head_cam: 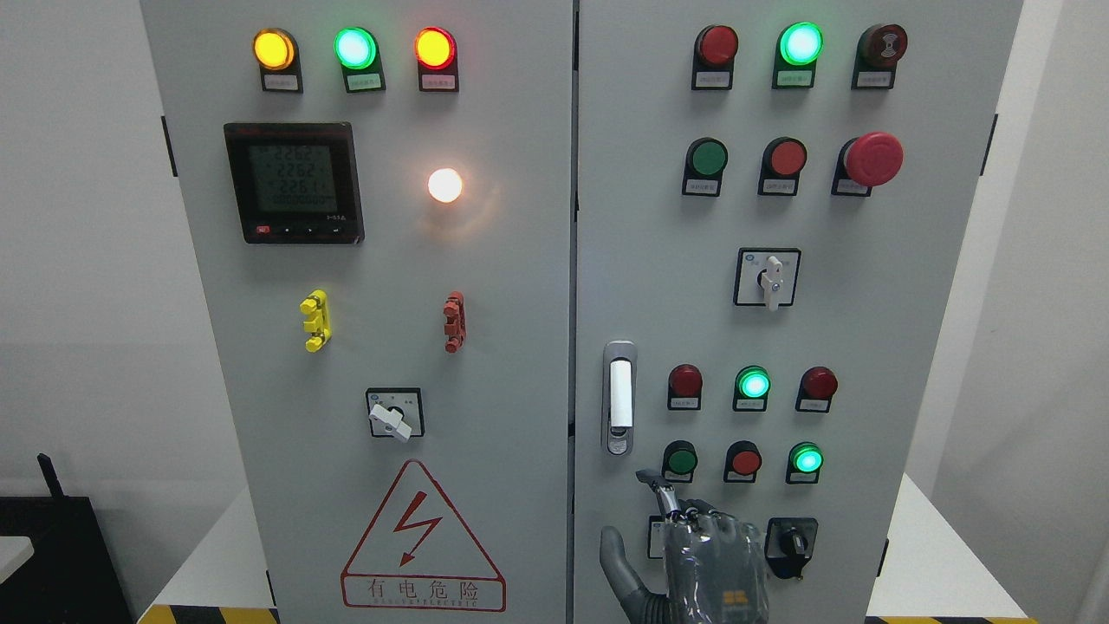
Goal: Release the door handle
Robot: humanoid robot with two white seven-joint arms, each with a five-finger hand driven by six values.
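Observation:
The door handle (619,399) is a grey vertical swing handle with a white insert, set at the left edge of the cabinet's right door (866,347). It lies flush against the door. My right hand (693,555) comes up from the bottom edge, below and slightly right of the handle, and is apart from it. Its index finger (657,492) points up toward the handle's lower end, the thumb (617,563) is spread to the left, and the hand holds nothing. My left arm is out of view.
Both doors of the grey electrical cabinet look closed. The right door carries indicator lamps, push buttons, a red emergency stop (873,159) and rotary switches (768,277). A black key switch (791,544) sits just right of my hand. The left door (390,364) bears a meter and warning triangle.

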